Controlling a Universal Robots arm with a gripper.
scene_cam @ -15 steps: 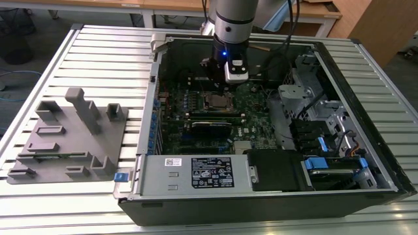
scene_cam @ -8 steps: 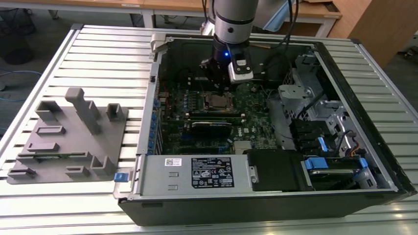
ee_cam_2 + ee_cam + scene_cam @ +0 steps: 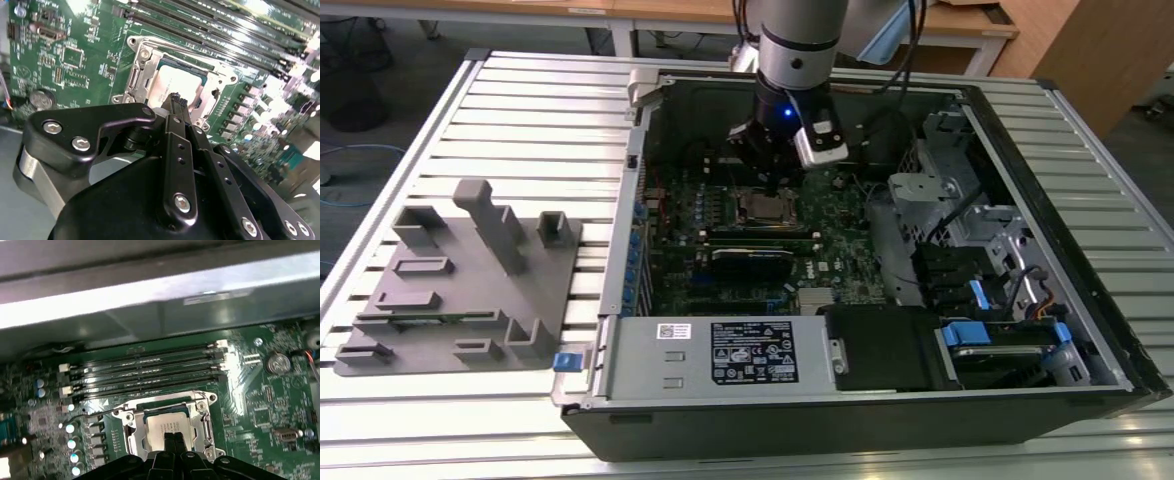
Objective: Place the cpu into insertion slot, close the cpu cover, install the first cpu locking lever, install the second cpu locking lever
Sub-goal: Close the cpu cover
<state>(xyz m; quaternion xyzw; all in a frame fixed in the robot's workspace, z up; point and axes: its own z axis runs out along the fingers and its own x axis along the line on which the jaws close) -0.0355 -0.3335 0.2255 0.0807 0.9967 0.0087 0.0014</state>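
Inside the open computer case [image 3: 854, 435], the arm [image 3: 798, 50] is reaching down over the green board [image 3: 843, 215]. A small blue light [image 3: 786, 112] is glowing on the arm. Its jaws are sitting shut, tip against tip, and they are holding nothing. In both wrist views the tips are hanging right over the cpu [image 3: 172, 82] [image 3: 167, 426]. I cannot tell if they are touching it.

The cpu is lying flat in the insertion slot [image 3: 162, 406], with its silvery top facing up. The cpu cover [image 3: 132, 437] is lying down flat around it, and the cpu is showing through the big square hole. In the exterior view the slot is sitting near the middle of the board, under the end of the arm. Long dark memory slots [image 3: 145, 371] are running side by side just beside the cover.

The case is lying on its side on a grey ribbed surface [image 3: 520, 110]. A grey holder block [image 3: 454, 280] is resting on that surface at the exterior view's left, well apart from the jaws. A grey box with a white label [image 3: 720, 350] is sitting in the case, well apart from the cpu.
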